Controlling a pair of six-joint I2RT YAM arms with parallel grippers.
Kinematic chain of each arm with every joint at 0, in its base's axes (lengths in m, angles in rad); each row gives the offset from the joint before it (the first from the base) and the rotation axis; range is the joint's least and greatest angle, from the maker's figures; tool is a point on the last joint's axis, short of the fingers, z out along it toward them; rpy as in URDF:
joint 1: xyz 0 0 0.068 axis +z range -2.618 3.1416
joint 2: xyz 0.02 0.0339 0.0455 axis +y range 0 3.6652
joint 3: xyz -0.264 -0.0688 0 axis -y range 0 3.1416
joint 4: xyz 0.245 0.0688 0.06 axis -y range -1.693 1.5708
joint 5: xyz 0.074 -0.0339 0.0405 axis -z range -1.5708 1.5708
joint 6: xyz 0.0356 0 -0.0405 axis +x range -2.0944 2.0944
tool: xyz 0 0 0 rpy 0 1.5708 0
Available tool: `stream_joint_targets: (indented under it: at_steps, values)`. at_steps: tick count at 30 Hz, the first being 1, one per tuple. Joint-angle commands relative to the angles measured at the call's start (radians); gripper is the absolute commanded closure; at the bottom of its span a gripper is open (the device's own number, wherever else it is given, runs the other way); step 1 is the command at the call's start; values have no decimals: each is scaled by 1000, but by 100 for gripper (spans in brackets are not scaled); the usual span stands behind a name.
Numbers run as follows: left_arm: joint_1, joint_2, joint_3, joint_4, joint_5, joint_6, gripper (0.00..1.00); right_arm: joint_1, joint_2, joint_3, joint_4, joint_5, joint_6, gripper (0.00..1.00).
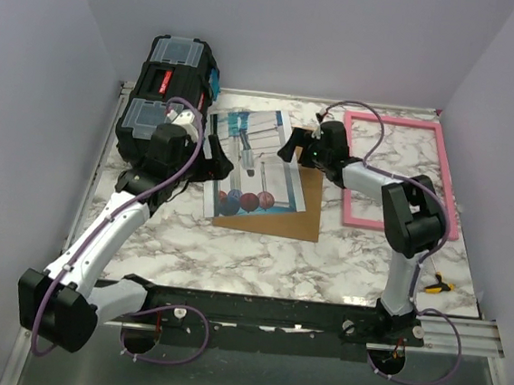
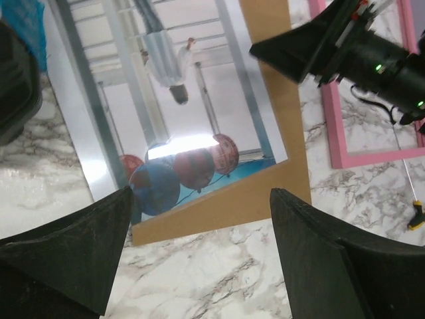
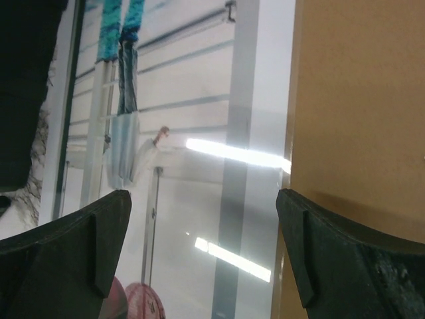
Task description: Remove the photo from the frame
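1. At the far left, a black toolbox [image 1: 171,93] stands at the back corner of the bench [image 1: 259,265].
2. The left claw [image 2: 199,266] hangs over the near end of the photo, by the red and blue balls. Its 2 fingers are wide apart with nothing between them.
3. The photo [image 1: 253,160] lies flat and face up on a brown backing board [image 1: 282,220], between the toolbox and the frame. It is out of the frame. The board shows along its right and near edges.
4. The photo looks like a thin, glossy print, so it is likely light, floppy, slick and easy to crease. Lying flat, it offers little edge to catch. A white margin at a corner seems the safest hold, pinched lightly.
5. The right claw [image 3: 199,259] hovers low over the photo's right edge, where print meets board. Its fingers are spread and empty.
6. At the right, the pink frame [image 1: 400,123] lies empty on the bench, near the board but not touching it.
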Motion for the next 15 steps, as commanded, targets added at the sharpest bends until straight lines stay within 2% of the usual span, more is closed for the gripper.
stream_joint_targets:
  at_steps: [1, 8, 15]
  values:
    - [-2, -86, -181, 50, -112, -93, 13, -8, 115, 178, 45, -40, -46, 0]
    - [-2, -105, -335, 85, -146, -184, 11, -46, 326, 457, 0, 0, -39, 0]
    - [-4, -50, -420, 168, -229, -323, 11, -114, 549, 756, -42, -81, 12, 0]
